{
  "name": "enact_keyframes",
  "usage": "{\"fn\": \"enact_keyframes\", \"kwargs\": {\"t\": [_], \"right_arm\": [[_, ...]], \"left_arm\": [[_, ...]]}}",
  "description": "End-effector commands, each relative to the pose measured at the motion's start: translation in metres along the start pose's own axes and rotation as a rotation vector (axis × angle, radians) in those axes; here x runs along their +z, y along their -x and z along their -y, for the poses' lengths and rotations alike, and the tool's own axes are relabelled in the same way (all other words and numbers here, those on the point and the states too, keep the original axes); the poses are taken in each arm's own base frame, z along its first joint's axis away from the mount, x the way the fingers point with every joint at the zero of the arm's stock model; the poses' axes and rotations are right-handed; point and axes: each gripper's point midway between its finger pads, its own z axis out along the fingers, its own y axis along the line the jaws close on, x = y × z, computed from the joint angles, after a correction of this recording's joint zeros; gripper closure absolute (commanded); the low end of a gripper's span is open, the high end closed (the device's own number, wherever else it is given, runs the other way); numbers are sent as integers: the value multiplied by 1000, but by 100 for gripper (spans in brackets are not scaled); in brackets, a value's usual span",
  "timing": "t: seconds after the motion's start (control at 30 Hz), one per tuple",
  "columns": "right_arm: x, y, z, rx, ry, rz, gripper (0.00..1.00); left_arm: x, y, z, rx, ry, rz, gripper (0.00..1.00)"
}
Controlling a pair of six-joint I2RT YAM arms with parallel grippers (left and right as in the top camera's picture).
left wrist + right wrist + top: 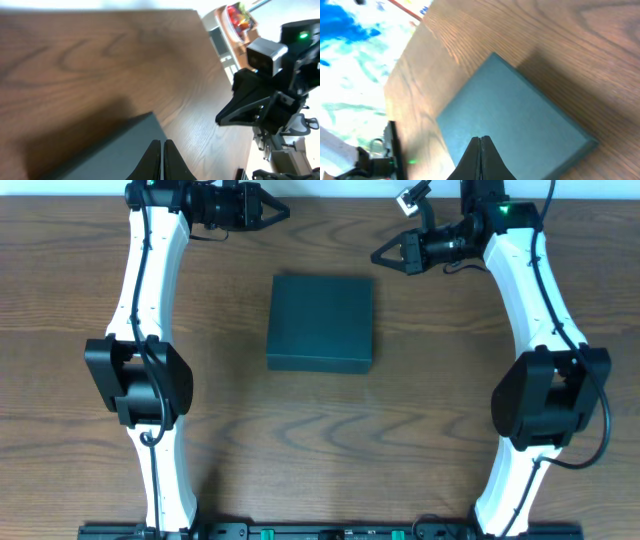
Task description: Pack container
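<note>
Fingertips pressed together on both grippers, nothing pinched; the container lies shut at mid-frame.

In the overhead view the left gripper [281, 213] sits at the upper left with its tips pointing right. The right gripper [378, 255] sits at the upper right, tips pointing left. The container [320, 323] rests flat on the table [430, 430], below and between them. It is a rectangle, somewhat longer from left to right than front to back. The right gripper is just beside its upper right corner and the left is farther off, so the right looks better placed to reach it first.
</note>
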Motion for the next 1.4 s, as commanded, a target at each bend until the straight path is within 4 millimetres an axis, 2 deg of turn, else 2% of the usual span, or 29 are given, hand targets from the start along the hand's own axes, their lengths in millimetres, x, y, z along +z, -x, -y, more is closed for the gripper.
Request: {"fn": "enact_keyframes", "kwargs": {"t": [0.0,0.1,0.27,0.37,0.43,0.57,0.73,0.87,0.97,1.2,1.3,1.33,1.37], "right_arm": [[-11,3,-5,-73,-80,-9,99],[-19,-4,1,-60,-170,-45,99],[-41,-9,-2,-77,-303,-74,99],[-51,-13,-15,-136,-315,-90,98],[-58,-23,-28,-167,-303,-126,98],[-69,-43,-50,-170,-273,-185,98],[-88,-51,-82,-207,-280,-164,99],[-98,-81,-104,-255,-293,-142,98],[-97,-126,-114,-255,-293,-140,98],[-91,-213,-127,-206,-298,-116,98],[-93,-224,-139,-190,-294,-50,98],[-94,-227,-142,-194,-302,-40,96],[-96,-228,-143,-184,-313,-29,76]], "left_arm": [[-20,4,7,65,91,10,95],[-30,-14,-4,39,218,-52,94],[-59,-42,8,11,347,-140,95],[-75,-56,24,34,374,-183,94],[-84,-66,39,40,375,-211,94],[-93,-82,66,93,355,-257,94],[-106,-101,98,164,360,-284,94],[-115,-134,110,186,358,-272,94],[-122,-180,115,200,359,-250,94],[-134,-267,124,179,368,-211,94],[-139,-286,129,175,375,-173,94],[-141,-288,131,177,381,-154,95],[-143,-289,132,182,388,-141,92]]}}
